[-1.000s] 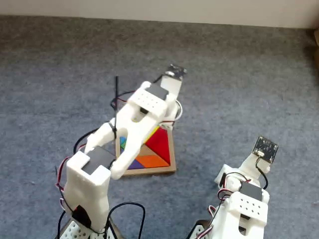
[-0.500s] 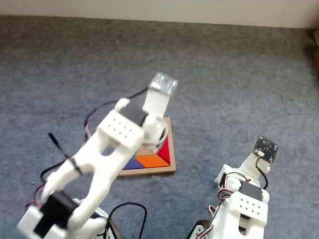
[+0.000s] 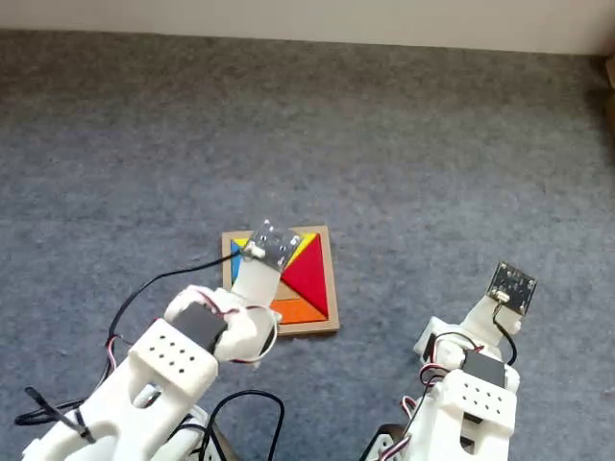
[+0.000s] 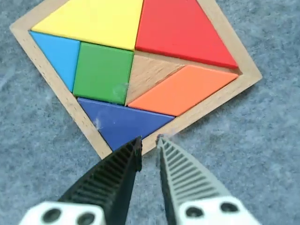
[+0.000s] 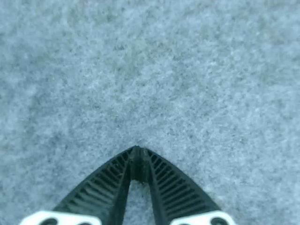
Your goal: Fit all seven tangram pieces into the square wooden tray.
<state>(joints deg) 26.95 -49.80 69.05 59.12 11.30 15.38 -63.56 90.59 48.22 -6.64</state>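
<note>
In the lower left of the high view, the left arm (image 3: 173, 355) leans up and to the right, its wrist over the near-left part of the square wooden tray (image 3: 332, 288). The tray lies flat on the grey tabletop (image 3: 461, 144), just left of centre.

In the left wrist view, the left end effector (image 4: 147, 140) hangs over the tray's rim (image 4: 56, 89). Its fingers are a narrow gap apart and hold nothing, with the tips close to a corner of the dark blue triangle (image 4: 124, 122). Inside the tray, the large yellow triangle (image 4: 93, 21) and the large red triangle (image 4: 180, 28) lie edge to edge. The small light blue triangle (image 4: 58, 51) touches the green square (image 4: 103, 70). The orange parallelogram (image 4: 183, 89) sits between the red triangle and the dark blue one. In the middle is a wood-coloured triangle (image 4: 150, 72); I cannot tell whether it is a piece or the bare tray floor.

In the lower right of the high view, the right arm (image 3: 471, 389) is folded back, well apart from the tray. Its end effector (image 5: 136, 154) has its fingertips pressed together, empty, over bare grey tabletop.
</note>
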